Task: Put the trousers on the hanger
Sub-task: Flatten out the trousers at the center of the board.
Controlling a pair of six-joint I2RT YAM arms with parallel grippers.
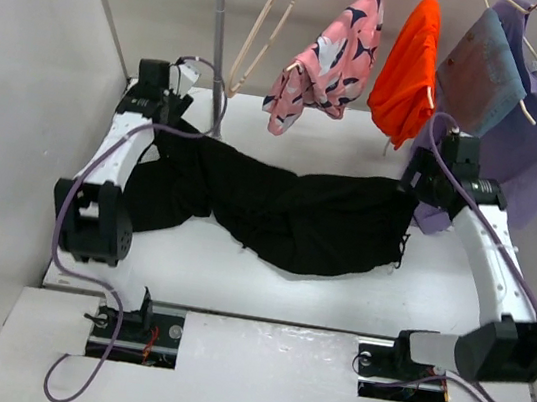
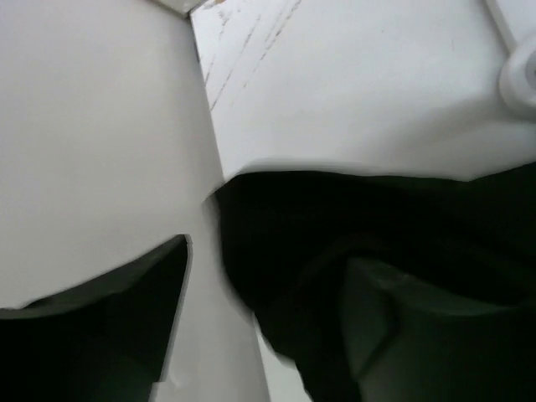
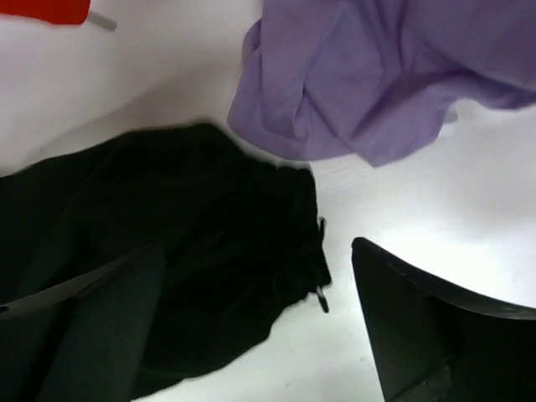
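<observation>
The trousers lie spread left to right across the worktop, and nothing holds them. The left gripper stands partly open at their left end. The right gripper gapes wide over their right end. The bare hanger hangs at the far left. The next move, I judge, calls for a firm grasp on the cloth and a lift toward it.

Trousers: lying on the table, spread from left to right.
Hanger: hanging behind the trousers, at back left.
Clothes: hanging right of the hanger.
</observation>
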